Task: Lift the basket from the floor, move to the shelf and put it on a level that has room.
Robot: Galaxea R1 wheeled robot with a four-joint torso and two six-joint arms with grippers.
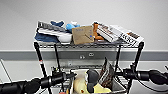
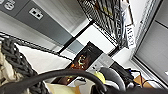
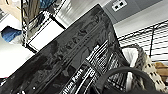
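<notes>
- The basket sits nearest the camera in the head view, carried off the floor between the two arms, its long axis running from one arm to the other.
- The left gripper meets the basket's left end and the right gripper its right end; each appears to clamp a short side, but I cannot tell from these pictures how the fingers stand.
- Neither arm is nearer: the basket lies inward of both, roughly midway.
- Inside it stand a dark glossy packet, a dark rounded item and pale yellowish things. The left wrist view shows the dark braided weave close by the arm.
- Just beyond the grippers is the shelf, with its middle level directly ahead of the basket at about gripper height.
- Farther up, the top tier is crowded with a cardboard piece, blue cloth and boxes.
- My reading: the placing turns on pushing straight forward, with the long axis parallel to the rack's front.
</notes>
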